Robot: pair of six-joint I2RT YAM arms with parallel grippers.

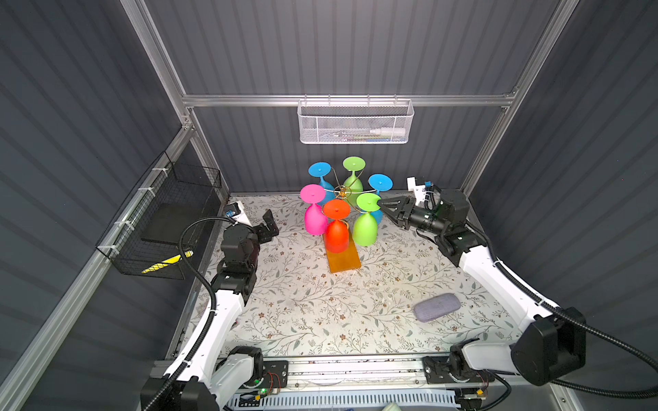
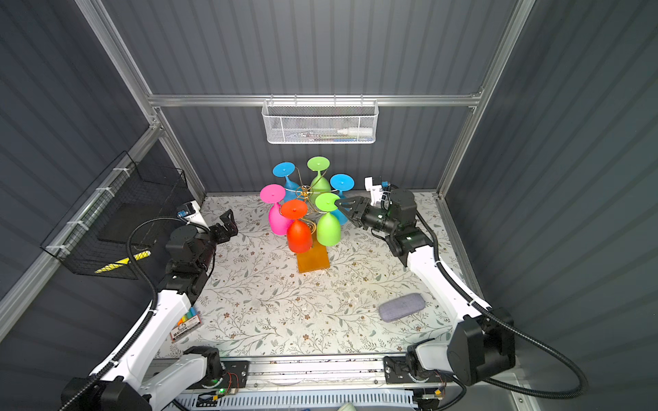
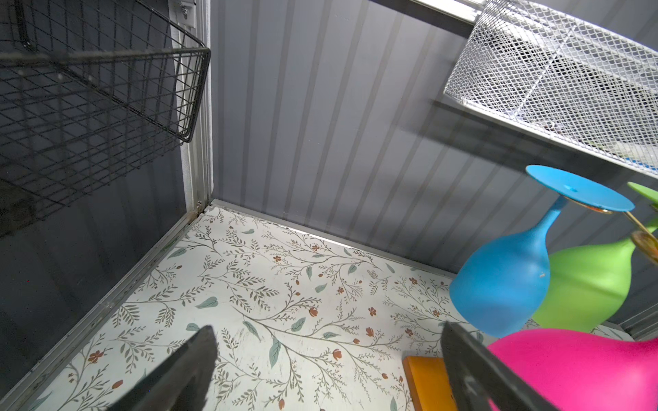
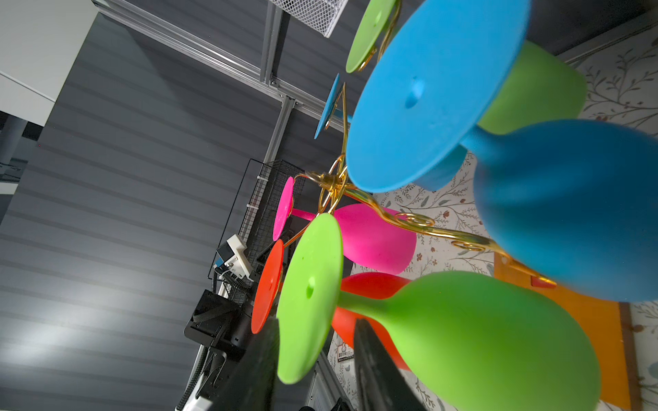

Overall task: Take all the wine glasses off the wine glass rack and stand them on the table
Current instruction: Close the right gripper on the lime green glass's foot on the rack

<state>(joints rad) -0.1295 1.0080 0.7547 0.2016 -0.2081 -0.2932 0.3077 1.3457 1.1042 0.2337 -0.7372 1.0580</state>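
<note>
Right fingers (image 1: 382, 206): mine, part-closed, one on each side of the foot of the green glass (image 1: 366, 225); whether they pinch it yet I cannot tell. Green glass: hangs bowl-down from the rack (image 1: 344, 261), on a front arm at the rack's right. My left fingers (image 1: 270, 222): spread wide, empty, off the rack's left, near the pink glass (image 1: 314, 217). Rack: upright on the worktop (image 1: 313, 313), six glasses hung.
</note>
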